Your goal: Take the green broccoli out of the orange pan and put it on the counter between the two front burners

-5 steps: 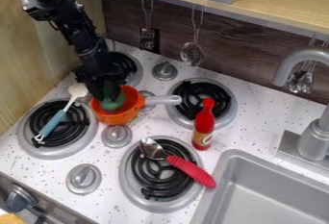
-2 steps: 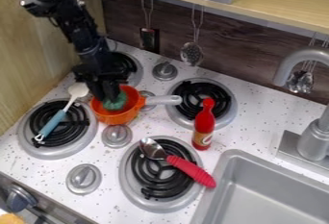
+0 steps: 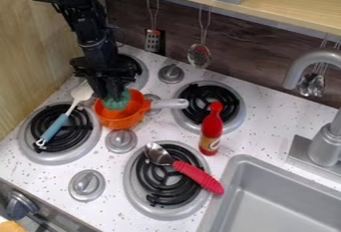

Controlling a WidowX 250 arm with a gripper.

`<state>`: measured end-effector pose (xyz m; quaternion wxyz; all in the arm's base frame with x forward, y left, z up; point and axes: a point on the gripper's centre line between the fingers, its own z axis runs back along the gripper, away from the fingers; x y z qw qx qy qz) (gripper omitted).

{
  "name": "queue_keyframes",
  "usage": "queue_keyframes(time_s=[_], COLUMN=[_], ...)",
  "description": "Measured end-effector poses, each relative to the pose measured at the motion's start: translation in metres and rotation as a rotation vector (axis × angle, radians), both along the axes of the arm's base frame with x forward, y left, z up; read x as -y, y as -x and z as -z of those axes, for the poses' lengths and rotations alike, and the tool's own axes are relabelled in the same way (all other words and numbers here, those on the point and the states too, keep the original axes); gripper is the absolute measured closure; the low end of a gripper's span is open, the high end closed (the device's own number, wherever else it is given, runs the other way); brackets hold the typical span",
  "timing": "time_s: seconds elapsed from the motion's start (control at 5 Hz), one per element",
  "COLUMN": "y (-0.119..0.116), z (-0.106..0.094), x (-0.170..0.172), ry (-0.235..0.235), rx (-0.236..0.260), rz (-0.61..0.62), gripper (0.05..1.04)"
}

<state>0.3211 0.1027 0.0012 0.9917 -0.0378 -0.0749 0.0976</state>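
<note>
The claw (image 3: 114, 95) grasps a green object (image 3: 116, 101) at the orange pan (image 3: 122, 119); a white-headed spatula (image 3: 61, 121) lies beside the pan, across the left front burner (image 3: 43, 147).

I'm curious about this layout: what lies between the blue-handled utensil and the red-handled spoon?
The camera view shows a silver knob between the utensil and spoon.

"Where's the black arm (image 3: 90, 27)?"

"Above the claw (image 3: 112, 94), slanting down to it from the upper left."

"And the claw itself?"

"Pointing downward, with the wrist (image 3: 101, 59) just above it."
</note>
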Motion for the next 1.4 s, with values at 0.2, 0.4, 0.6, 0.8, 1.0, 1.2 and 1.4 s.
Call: queue_keyframes(time_s=[0.2, 0.4, 0.6, 0.8, 1.0, 1.2, 1.4], y=[0.019, 0.039, 0.056, 0.068, 0.070, 0.072, 0.072], z=[-0.003, 0.001, 0.003, 0.011, 0.016, 0.033, 0.045], x=[0.007, 0.018, 0.027, 0.033, 0.038, 0.037, 0.038], ry=[0.003, -0.004, -0.014, 0.005, 0.006, 0.004, 0.010], rx=[-0.054, -0.119, -0.144, -0.159, -0.157, -0.201, -0.209], rz=[-0.061, -0.116, -0.171, -0.223, -0.252, -0.253, -0.254], gripper=[0.757, 0.757, 0.757, 0.757, 0.757, 0.757, 0.757])
